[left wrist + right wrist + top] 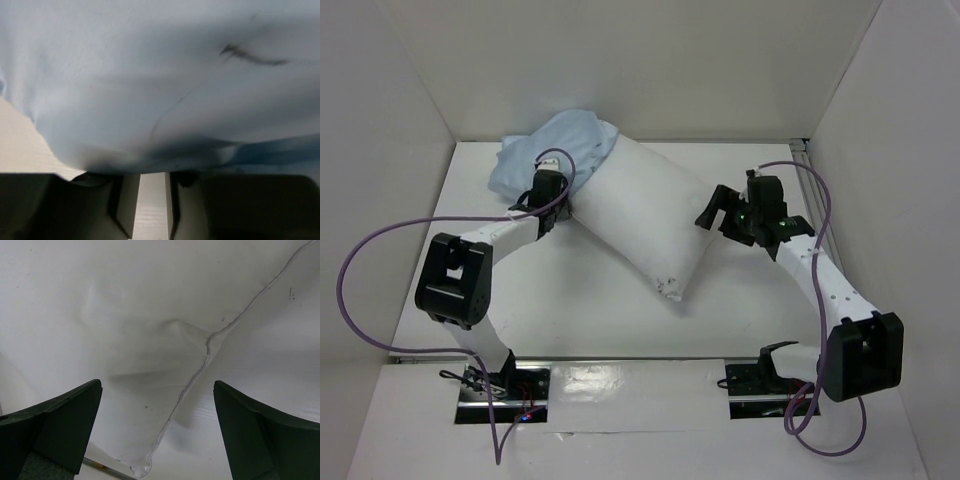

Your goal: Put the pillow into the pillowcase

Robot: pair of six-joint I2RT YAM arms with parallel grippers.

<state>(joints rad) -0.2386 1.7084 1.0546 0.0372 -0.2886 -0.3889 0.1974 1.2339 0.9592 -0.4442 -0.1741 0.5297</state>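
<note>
Top external view: the pillow point(640, 215) lies diagonally on the white counter point(570, 320). Its near corner points toward the arm bases and its far end is tucked under the pillowcase point(545, 145). The pillowcase is bunched in a wrinkled heap over that far end and spills off the pillow's left side onto the counter. Most of the pillow's length is uncovered.

1. Left gripper point(558, 203): I see it at the pillow's left edge, at the point where blue cloth meets white fabric. In the left wrist view, blue cloth fills nearly the whole frame and drapes over the gripper tips. The two dark fingers point(75, 210) stand close together with only a narrow pale strip between them. Because the tips are covered, I cannot tell whether they are clamped on the cloth.

2. Right gripper point(718, 212): I see it just beside the pillow's right edge, about halfway along the pillow. In the right wrist view its jaws are spread wide apart and nothing is between them. White pillow fabric covers the left and middle of that frame. A raised seam point(207, 347) runs from the upper right down to a corner low in the frame. I cannot tell from either view whether the jaws touch the fabric.

3. Cabling: a purple cable point(355, 265) loops out to the left of the pillow, alongside the left arm.
</note>
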